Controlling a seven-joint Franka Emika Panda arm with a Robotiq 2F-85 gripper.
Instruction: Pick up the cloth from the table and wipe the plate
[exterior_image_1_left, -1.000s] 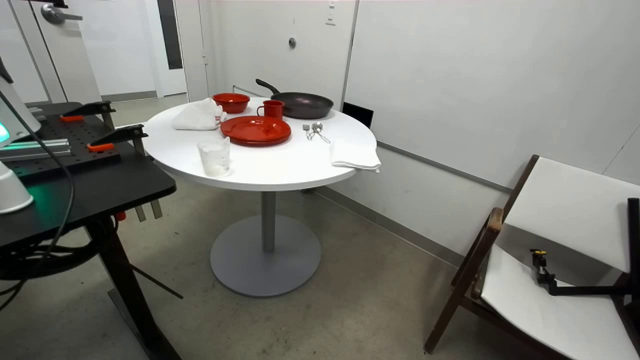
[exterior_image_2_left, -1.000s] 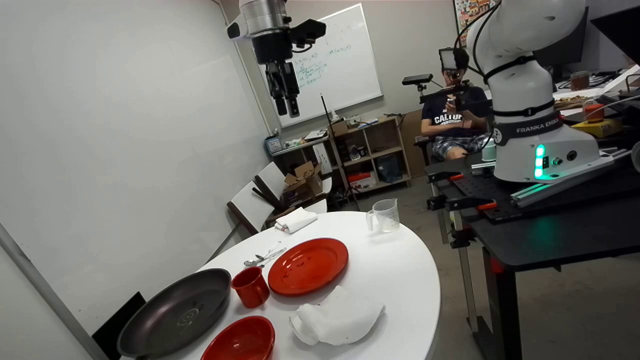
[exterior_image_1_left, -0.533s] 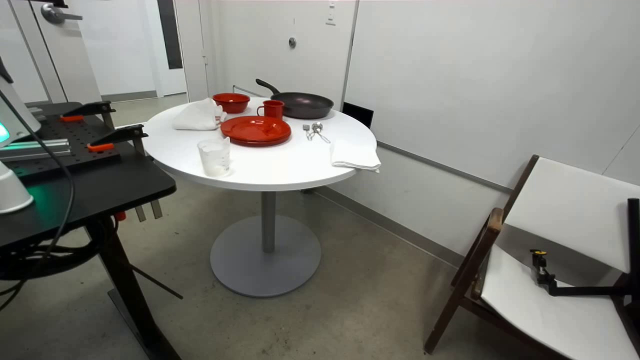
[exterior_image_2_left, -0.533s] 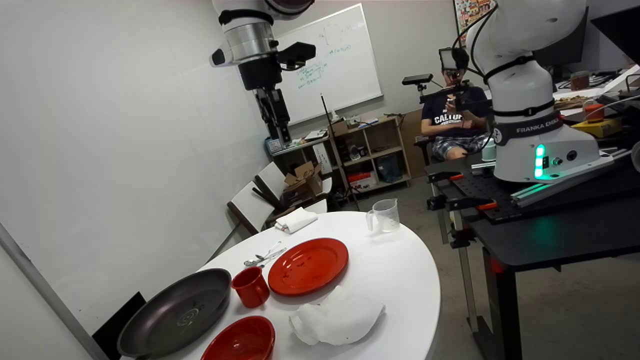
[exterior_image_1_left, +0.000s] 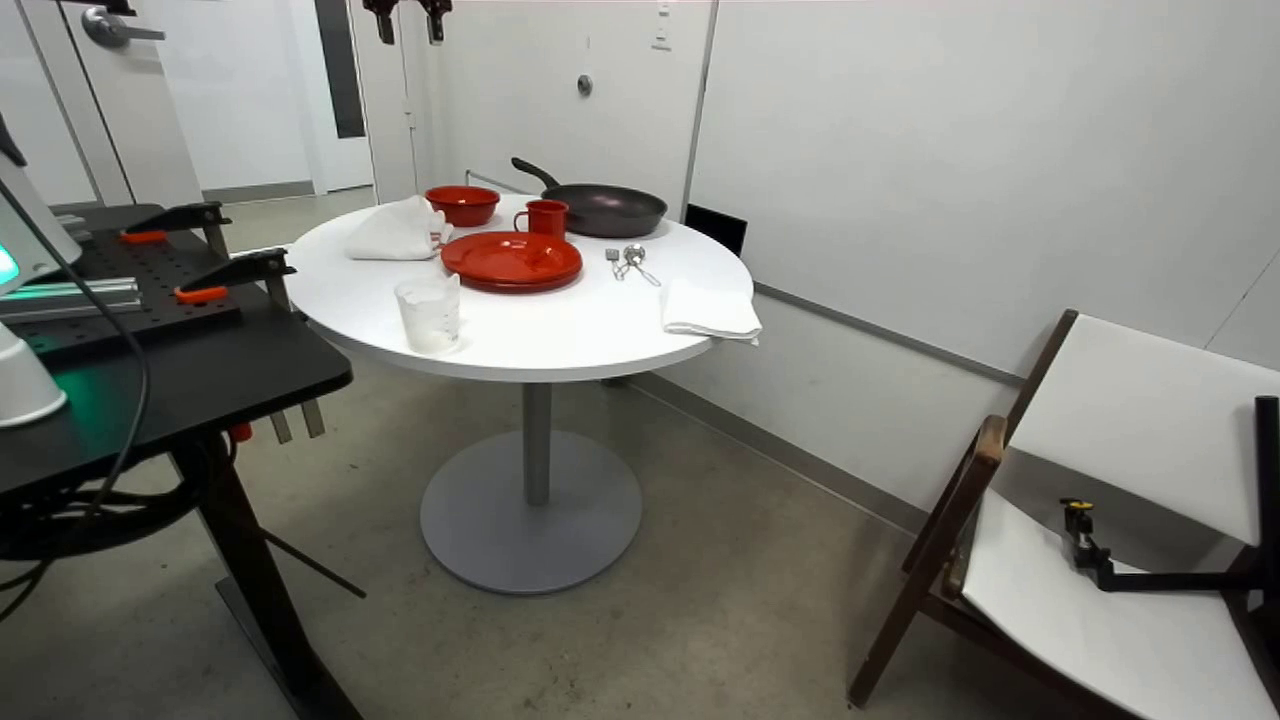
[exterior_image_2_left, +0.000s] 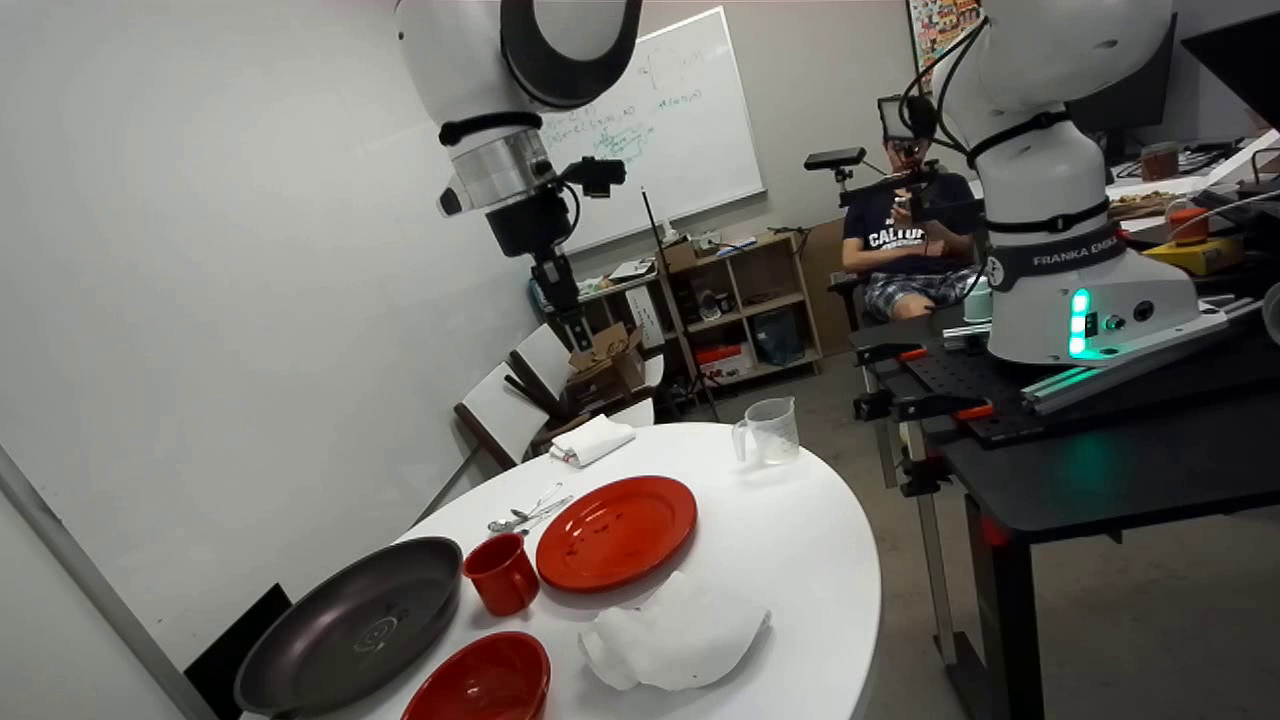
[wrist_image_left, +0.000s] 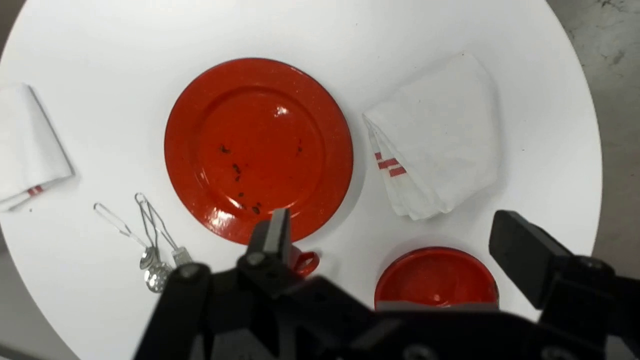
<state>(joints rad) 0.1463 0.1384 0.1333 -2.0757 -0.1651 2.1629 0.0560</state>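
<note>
I have the pincer (wrist_image_left: 392, 227) wide and empty. The cloth (wrist_image_left: 442, 135) lies well below it, just beside the plate (wrist_image_left: 265, 135).

In an exterior view, on table (exterior_image_1_left: 570, 335): cloth (exterior_image_1_left: 395, 234) left of plate (exterior_image_1_left: 512, 258), bowl (exterior_image_1_left: 463, 208) far left, mug (exterior_image_1_left: 547, 218), pan (exterior_image_1_left: 606, 212) behind, utensils (exterior_image_1_left: 634, 255) right, jug (exterior_image_1_left: 430, 320) near left, second cloth (exterior_image_1_left: 711, 314) over right edge.

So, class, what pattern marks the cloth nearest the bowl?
Short red stripes on white cloth; clearest in the wrist view.
</note>
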